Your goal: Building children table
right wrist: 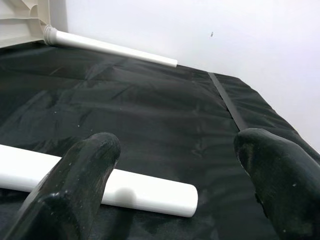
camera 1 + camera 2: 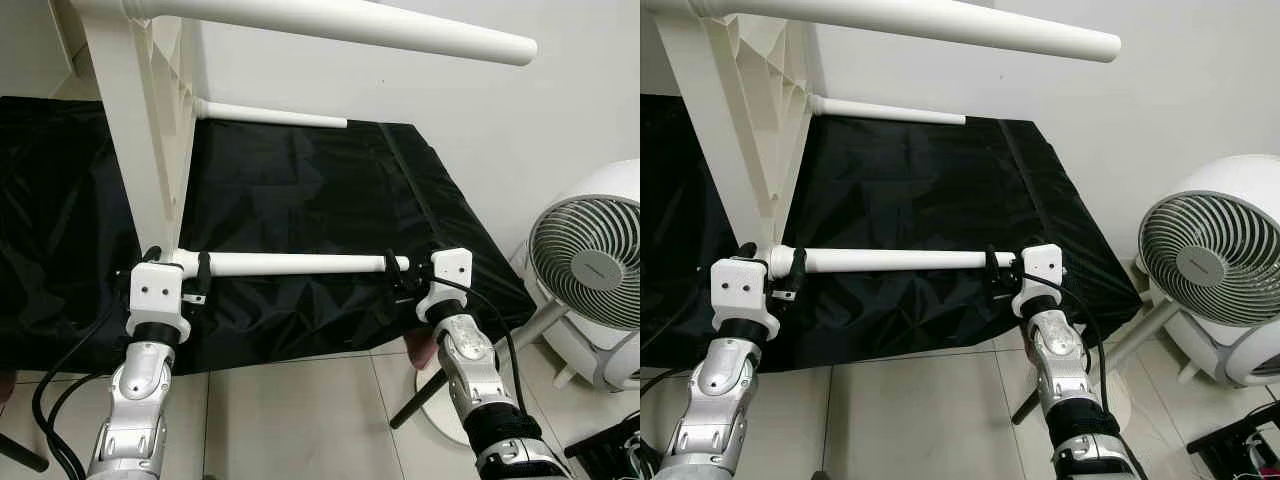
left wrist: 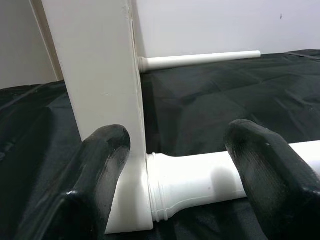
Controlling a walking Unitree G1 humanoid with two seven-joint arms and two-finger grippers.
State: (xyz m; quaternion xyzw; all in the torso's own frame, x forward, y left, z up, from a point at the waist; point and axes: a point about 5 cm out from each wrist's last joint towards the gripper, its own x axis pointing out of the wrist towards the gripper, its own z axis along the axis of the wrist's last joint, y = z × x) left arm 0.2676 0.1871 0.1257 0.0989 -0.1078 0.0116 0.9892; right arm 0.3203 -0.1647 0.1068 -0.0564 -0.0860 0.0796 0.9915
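Silver arms [image 2: 140, 385] (black cables), white wrist blocks [image 2: 158, 287]

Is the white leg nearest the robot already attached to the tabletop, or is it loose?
Attached, it seems: the near leg meets the tabletop at its collar with no gap. How tight it is, cannot tell.

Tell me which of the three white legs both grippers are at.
The nearest leg, lying across the black cover's front. The left gripper sits at its joint end, the right gripper at its free end; of the other two, one lies beyond them and one sticks out in the air above.

White wall [image 2: 560, 110] at far side and right. Black cloth [image 2: 300, 200] covers a low surface against the wall. Light tiled floor [image 2: 300, 420] lies near. White standing fan [image 2: 590, 260] at right.
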